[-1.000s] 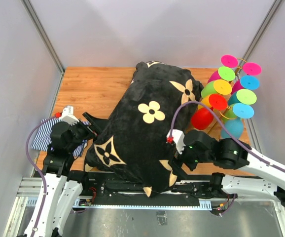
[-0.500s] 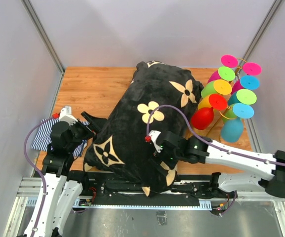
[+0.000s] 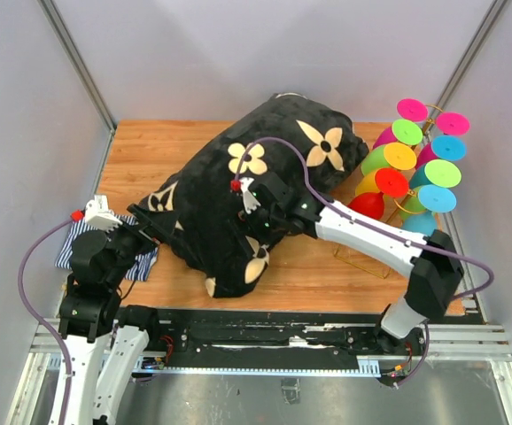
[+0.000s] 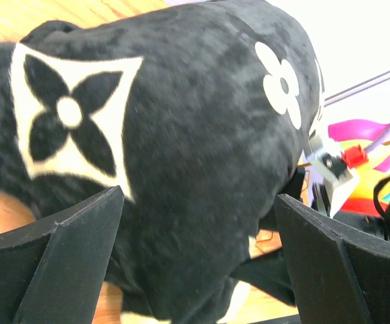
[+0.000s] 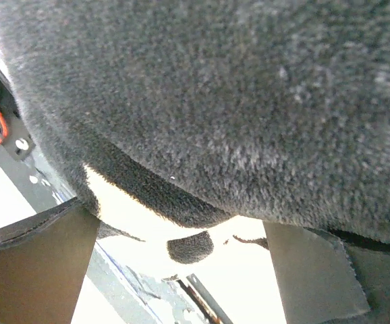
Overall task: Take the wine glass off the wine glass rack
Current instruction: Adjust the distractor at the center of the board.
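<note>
Right gripper: jaws spread wide, nothing clamped. The big black deep-pile plush cushion with cream flower motifs fills the gap and presses over the fingers. To me that's a shove contact, not a grasp. In the top view the right gripper is sunk into the cushion's flank near table centre, with the arm stretched across from 4 o'clock.

Left gripper: jaws also fully apart and empty, aimed at the cushion's 8 o'clock end. It's close, but I can't tell if it's touching. In the top view it sits over a blue-and-white striped cloth at the table's 8 o'clock.

Why it's laid out this way, my read: the cushion lies just left of the rack, so it has to be cleared before any reach.

Task item: the thin gold wire wine glass rack stands at 2 o'clock on the light wooden table, by the right wall. Brightly coloured wine glasses hang on its slanted rails bowl-down, round feet up, so each should slide out along its rail. All of them look seated and none is lifted. The red glass is at the low end, at the rack's 8 o'clock, just beside the right forearm and the cushion edge. That makes it the easiest pick and also the likeliest to get knocked. Neither gripper is at a stem.

Writing: none legible. The cushion has monogram-style four-petal flowers and quatrefoils only, with no letters I can make out. No labels visible on the glasses or rack.
</note>
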